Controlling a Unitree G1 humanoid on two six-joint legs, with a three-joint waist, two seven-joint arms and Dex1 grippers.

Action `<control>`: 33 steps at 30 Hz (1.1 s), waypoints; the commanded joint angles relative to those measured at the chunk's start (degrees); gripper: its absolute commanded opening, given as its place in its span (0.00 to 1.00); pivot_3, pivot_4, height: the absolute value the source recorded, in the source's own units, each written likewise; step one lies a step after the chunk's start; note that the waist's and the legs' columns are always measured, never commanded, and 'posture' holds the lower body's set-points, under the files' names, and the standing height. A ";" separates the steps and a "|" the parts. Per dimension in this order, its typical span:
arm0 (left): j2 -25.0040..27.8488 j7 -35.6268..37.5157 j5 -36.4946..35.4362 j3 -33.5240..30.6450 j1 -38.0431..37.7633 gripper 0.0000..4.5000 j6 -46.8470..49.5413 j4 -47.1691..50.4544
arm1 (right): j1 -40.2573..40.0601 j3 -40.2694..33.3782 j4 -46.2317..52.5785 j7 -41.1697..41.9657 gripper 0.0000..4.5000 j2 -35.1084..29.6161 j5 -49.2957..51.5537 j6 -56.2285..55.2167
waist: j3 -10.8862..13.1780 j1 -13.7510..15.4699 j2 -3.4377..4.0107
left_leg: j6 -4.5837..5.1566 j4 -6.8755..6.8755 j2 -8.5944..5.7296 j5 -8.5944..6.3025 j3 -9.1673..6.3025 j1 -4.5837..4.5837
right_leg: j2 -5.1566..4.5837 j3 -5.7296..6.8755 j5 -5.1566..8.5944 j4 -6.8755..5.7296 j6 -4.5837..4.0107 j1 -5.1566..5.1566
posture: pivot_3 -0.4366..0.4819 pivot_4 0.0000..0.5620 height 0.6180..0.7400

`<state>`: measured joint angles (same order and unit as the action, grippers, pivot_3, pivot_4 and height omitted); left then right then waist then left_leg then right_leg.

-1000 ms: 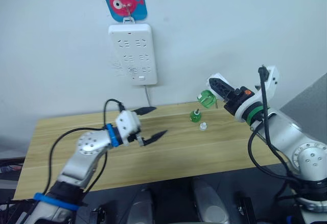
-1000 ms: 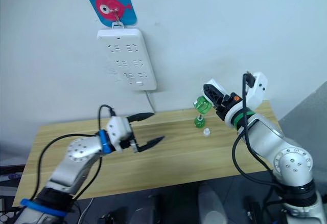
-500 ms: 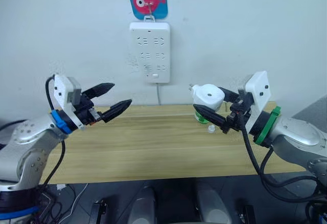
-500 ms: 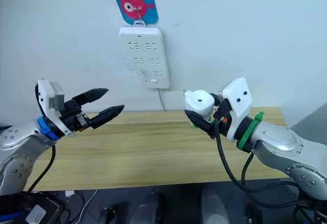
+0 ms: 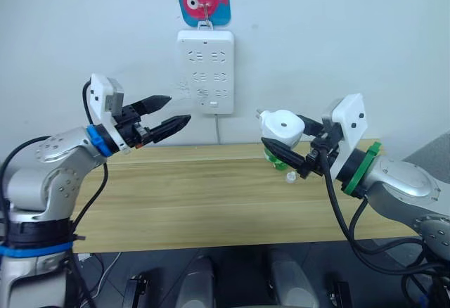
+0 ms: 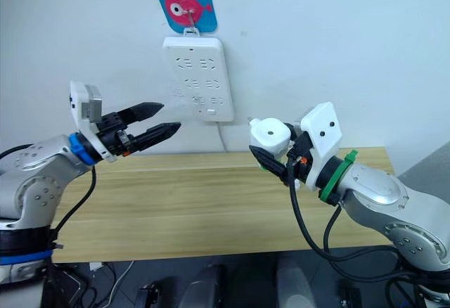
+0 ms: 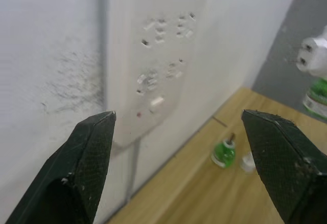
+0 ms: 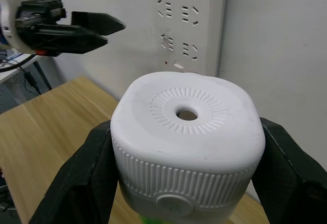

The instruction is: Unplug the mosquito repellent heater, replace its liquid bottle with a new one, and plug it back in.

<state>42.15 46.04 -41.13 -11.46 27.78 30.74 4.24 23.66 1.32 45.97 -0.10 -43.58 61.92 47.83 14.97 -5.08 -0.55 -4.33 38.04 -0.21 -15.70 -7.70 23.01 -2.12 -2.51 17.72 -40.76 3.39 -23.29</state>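
White heater (image 5: 281, 126), clamped in the right gripper (image 5: 290, 145) with a green bottle fitted beneath, awaits plugging into the wall power strip (image 5: 205, 70); left gripper (image 5: 171, 113) hovers open-fingered.

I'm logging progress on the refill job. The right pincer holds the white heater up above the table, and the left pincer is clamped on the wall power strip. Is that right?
Not quite. The left pincer is open and grips nothing; the left wrist view shows its fingers spread apart, short of the power strip. The right pincer does hold the heater above the table.
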 commanded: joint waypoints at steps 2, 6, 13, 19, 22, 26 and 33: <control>-1.62 1.09 1.46 0.04 3.17 0.92 -0.73 -2.68 | 1.02 -1.51 2.17 -0.05 0.70 0.89 -0.55 0.17 | 0.00 -0.19 0.00 | 0.00 -0.01 0.00 0.00 0.01 -0.01 | 0.00 0.00 0.00 0.00 0.00 0.00 | 0.32 0.36 0.95; -2.65 3.25 4.17 0.90 6.33 0.92 -2.89 -7.21 | 1.10 -1.31 2.54 -0.21 0.70 1.76 -0.90 0.82 | 0.00 -0.48 0.00 | 0.00 -0.01 0.01 0.00 -0.01 0.00 | 0.00 0.02 0.00 0.00 0.00 -0.01 | 0.31 0.36 0.95; -4.24 7.33 8.09 2.99 11.79 0.92 -6.05 -14.84 | 0.95 -1.37 3.05 -0.61 0.70 2.78 -0.88 1.73 | 0.00 -0.90 0.00 | 0.00 -0.01 -0.01 0.00 0.00 0.00 | -0.01 0.01 0.00 0.00 0.00 -0.01 | 0.30 0.36 0.95; -5.36 10.92 10.77 4.75 15.58 0.92 -7.66 -20.12 | 0.81 -1.47 3.39 -0.95 0.70 3.46 -0.94 2.37 | 0.00 -1.49 0.00 | 0.00 -0.01 -0.01 0.00 -0.02 0.01 | 0.00 0.03 0.00 0.00 0.00 -0.01 | 0.29 0.37 0.95; -5.89 13.02 11.91 5.63 17.03 0.92 -8.64 -21.84 | 0.59 -1.57 3.60 -1.31 0.70 3.64 -0.81 2.53 | 0.00 -1.43 0.00 | -0.01 -0.01 -0.01 0.00 -0.05 0.01 | 0.00 0.06 0.00 -0.01 0.00 -0.01 | 0.28 0.37 0.95; -6.35 15.02 11.99 5.92 17.77 0.92 -8.26 -21.72 | 0.25 -1.66 3.89 -1.46 0.70 3.80 -0.74 2.64 | 0.00 -1.49 -0.01 | -0.01 0.03 -0.05 0.01 -0.04 0.03 | -0.04 0.04 0.00 -0.01 0.00 -0.01 | 0.28 0.37 0.95; -7.11 16.74 9.93 5.20 18.33 0.92 -4.95 -18.45 | -0.28 -1.79 4.17 -1.27 0.70 3.89 -0.14 2.61 | 0.00 -1.85 -0.01 | -0.01 0.00 -0.03 0.01 -0.05 0.03 | -0.03 0.05 0.00 0.01 0.00 -0.02 | 0.28 0.37 0.95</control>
<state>34.94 61.95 -29.44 -4.89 44.56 25.88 -17.20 23.32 1.26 47.30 -1.46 -39.98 61.56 51.07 14.96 -6.93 -0.55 -4.35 38.04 -0.25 -15.69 -7.75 23.04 -2.16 -2.46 17.72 -40.75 3.39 -23.30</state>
